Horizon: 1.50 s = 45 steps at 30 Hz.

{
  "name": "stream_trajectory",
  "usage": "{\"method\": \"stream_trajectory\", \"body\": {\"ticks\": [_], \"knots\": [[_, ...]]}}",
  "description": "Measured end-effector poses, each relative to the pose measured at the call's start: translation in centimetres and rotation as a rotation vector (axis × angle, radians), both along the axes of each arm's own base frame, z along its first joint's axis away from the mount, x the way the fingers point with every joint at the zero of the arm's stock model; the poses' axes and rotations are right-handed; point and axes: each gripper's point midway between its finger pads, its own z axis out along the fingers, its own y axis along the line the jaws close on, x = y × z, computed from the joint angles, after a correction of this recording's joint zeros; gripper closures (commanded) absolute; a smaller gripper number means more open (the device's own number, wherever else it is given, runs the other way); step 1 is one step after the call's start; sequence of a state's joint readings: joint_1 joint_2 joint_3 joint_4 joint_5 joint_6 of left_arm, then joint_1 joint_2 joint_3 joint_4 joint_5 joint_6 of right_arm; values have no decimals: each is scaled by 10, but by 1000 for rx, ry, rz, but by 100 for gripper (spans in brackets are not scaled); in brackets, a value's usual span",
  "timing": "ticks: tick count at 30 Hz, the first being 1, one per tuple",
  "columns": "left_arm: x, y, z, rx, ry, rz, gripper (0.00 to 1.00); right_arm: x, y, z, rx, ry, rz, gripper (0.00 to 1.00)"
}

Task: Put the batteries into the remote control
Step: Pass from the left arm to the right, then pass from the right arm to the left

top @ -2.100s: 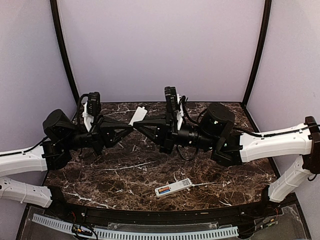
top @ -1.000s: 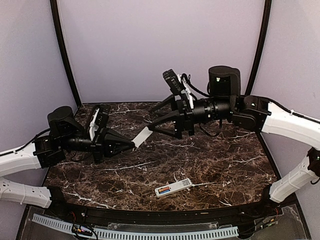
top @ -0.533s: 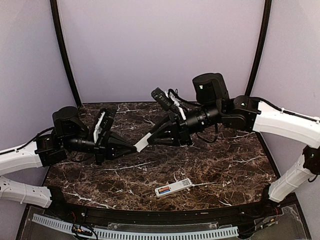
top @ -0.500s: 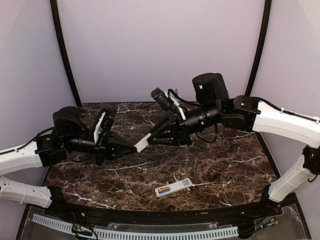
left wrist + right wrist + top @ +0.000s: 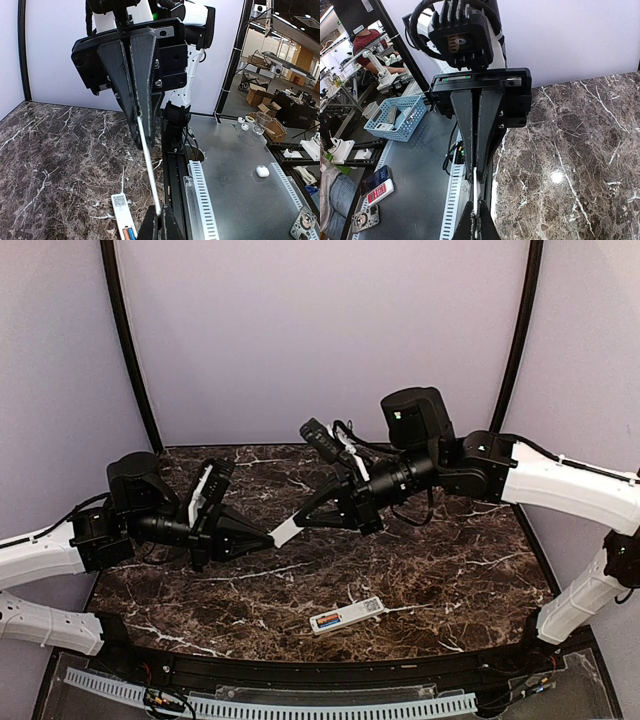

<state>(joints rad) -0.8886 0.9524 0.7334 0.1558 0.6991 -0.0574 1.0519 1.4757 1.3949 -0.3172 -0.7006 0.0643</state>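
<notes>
White and slim, the plastic remote control (image 5: 347, 616) lay on the marble table (image 5: 450, 570), orange and blue batteries (image 5: 326, 620) seated. Both hands, left hand (image 5: 270, 537) and right hand (image 5: 296, 524), pinched the flat white cover piece (image 5: 285, 532) between them. Only one should probably keep hold, carrying it level to the remote.

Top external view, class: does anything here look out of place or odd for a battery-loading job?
Yes. The remote control lies at the near table edge with its compartment open, an orange and a blue battery showing inside. Its flat white cover is held in mid-air, pinched at opposite ends by the left end effector and right end effector.
</notes>
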Motion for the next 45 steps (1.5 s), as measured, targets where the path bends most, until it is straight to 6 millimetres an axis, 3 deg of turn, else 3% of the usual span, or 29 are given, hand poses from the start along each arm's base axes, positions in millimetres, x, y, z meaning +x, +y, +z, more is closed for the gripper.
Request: {"method": "stream_trajectory", "body": {"ticks": [2, 3, 4, 5, 6, 10, 17, 22, 26, 31, 37, 42, 45], "knots": [[0, 0, 0, 1, -1, 0, 100, -1, 0, 0, 0, 2, 3, 100], [0, 0, 0, 2, -2, 1, 95, -1, 0, 0, -2, 4, 3, 100], [0, 0, 0, 3, -2, 3, 86, -1, 0, -1, -3, 8, 3, 100], [2, 0, -1, 7, -4, 9, 66, -1, 0, -1, -6, 13, 0, 100], [3, 0, -1, 13, -10, 20, 55, 0, 0, -1, -10, 21, -6, 100], [18, 4, 0, 37, -73, 108, 39, 6, 0, -5, -38, 64, -62, 100], [27, 15, 1, 100, -262, 222, 36, 36, -1, -39, -137, 264, -318, 100], [23, 3, -8, 194, -409, 243, 36, 55, -5, -66, -165, 438, -491, 100], [29, -11, -30, 287, -462, 246, 34, 59, -6, -83, -178, 520, -548, 100], [40, -21, -58, 392, -496, 264, 35, 60, -1, -85, -143, 564, -550, 100], [48, -15, -57, 339, -534, 336, 37, 57, 4, -82, -102, 585, -518, 100], [38, -1, -68, 253, -558, 345, 36, 52, 6, -79, -68, 592, -471, 100], [29, 2, -64, 196, -571, 321, 38, 46, 7, -79, -65, 596, -437, 100]]}}
